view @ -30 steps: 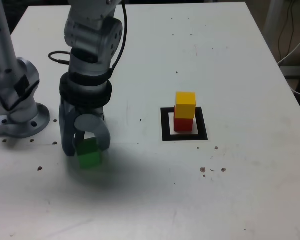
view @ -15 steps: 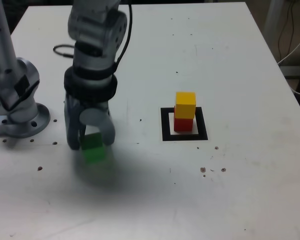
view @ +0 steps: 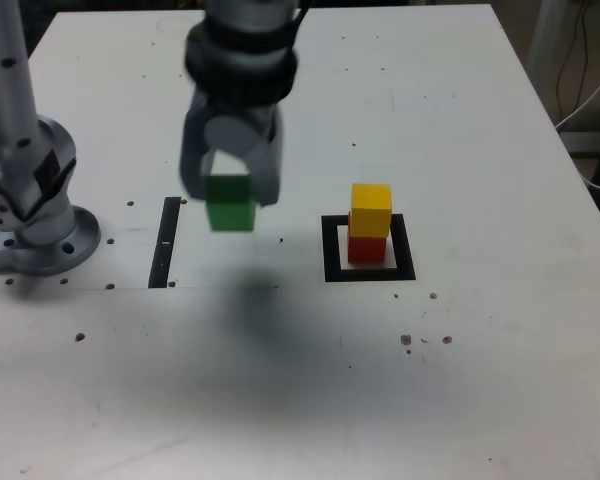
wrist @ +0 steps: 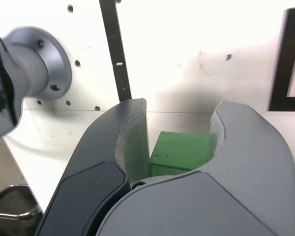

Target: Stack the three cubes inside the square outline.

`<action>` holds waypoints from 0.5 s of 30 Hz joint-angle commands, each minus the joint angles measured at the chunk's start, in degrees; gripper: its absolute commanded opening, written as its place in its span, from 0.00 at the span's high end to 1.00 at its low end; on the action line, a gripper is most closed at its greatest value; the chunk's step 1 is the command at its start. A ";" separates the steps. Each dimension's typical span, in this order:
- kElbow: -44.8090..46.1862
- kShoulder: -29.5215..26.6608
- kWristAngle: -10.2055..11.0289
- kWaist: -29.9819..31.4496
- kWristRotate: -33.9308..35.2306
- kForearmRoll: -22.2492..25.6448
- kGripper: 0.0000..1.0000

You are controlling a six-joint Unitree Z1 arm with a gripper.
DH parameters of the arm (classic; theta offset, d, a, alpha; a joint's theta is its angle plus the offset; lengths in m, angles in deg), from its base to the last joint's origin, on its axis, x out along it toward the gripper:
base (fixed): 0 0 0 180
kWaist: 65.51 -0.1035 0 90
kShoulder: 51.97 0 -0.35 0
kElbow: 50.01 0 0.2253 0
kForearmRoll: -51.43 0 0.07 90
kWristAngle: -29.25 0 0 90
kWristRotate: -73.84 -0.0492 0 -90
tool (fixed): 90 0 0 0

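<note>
The green cube (view: 229, 203) hangs in the air, clear of the table (view: 460, 120), clamped between the two grey fingers (view: 193, 165) of the gripper (view: 230, 195). The jaws are closed onto it from either side, open only as wide as the cube itself; in the wrist view the green cube (wrist: 179, 152) sits between the curved pads (wrist: 132, 142) with its top face and one side showing. A soft dark shadow lies on the table below it.

To the exterior view's right of the held cube stands the outline (view: 332, 250), a thick black square with a pale centre. Inside it sits the red cube (view: 366, 248), and the yellow cube (view: 371, 210) rests squarely on top of the red one, the pair upright. The green cube is near this stack but apart from it, at about the height of the yellow cube in the picture.

To the exterior view's left, a narrow black strip (view: 165, 243) lies flat on the table, running away from the camera; the wrist view shows the strip (wrist: 115, 49) too. Further left stands the arm's grey base (view: 35, 215). The table is white with small dark specks, and a pale cable (view: 585, 100) hangs at the exterior view's right edge.
</note>
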 commanded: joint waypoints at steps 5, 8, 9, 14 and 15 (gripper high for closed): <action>-23.88 7.67 -0.24 -4.32 -7.43 6.21 0.95; -29.77 10.52 -0.76 -6.07 -9.88 7.13 0.96; -31.32 11.28 -0.87 -6.62 -10.49 7.27 0.97; -36.21 13.95 -0.99 -9.44 -12.67 7.70 0.97; -36.61 14.23 -0.93 -9.95 -12.96 7.74 0.97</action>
